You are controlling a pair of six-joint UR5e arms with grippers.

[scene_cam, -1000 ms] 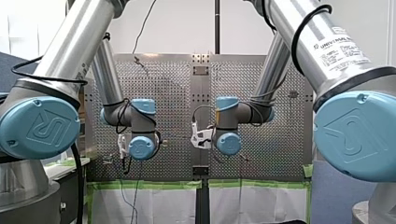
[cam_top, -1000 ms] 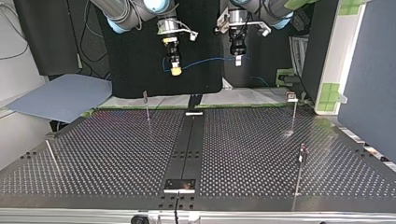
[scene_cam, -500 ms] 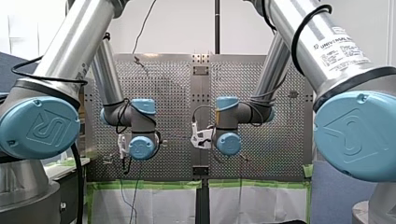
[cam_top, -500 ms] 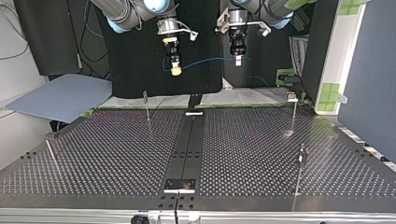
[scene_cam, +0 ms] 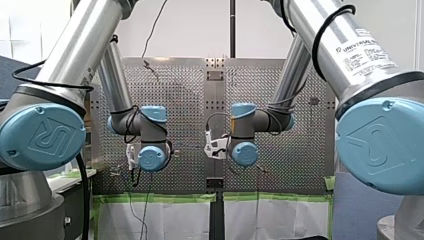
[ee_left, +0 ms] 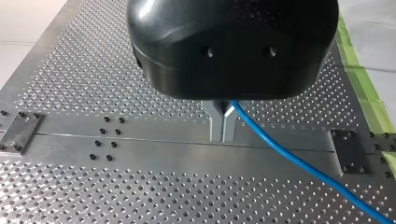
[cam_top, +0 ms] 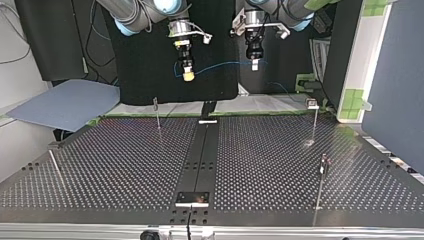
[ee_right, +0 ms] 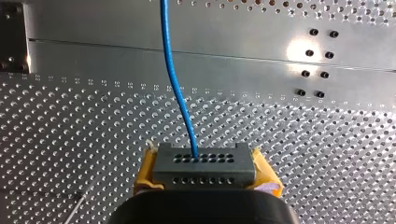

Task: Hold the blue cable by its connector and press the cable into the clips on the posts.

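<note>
Blue cable [ee_right: 176, 84]: thin, and judged light and limp. It is likely to sag between holds, so little force should be needed to carry it, but tension would be needed to seat it. It is held in the air and leaves the face of the connector [ee_right: 204, 161].
Connector: grey, rigid block with rows of holes. It is judged the sound place to take hold, since its flat sides give purchase where the bare cable could slip or kink.
My right gripper [ee_right: 204, 171]: clamped on the connector, with a yellow pad [ee_right: 148, 170] at each side.
My left gripper [ee_left: 223, 135]: metal fingers [ee_left: 215, 121] pressed together, the cable pinched between them some way along from the connector.
Posts [cam_top: 157, 112]: the nearest stands lower than the connector in the top view and well apart from it. The clips are too small to be made out.
Perforated table [cam_top: 125, 165]: stands upright in front of the connector and is not touched by it.
Wrist views: both grips are shown closely, but only part of one post.
Top view: the whole span from connector to left gripper is shown, along with the posts, but grip detail is lost.
Front view: the grippers cannot be made out behind the wrists, and nothing is added about the cable.
</note>
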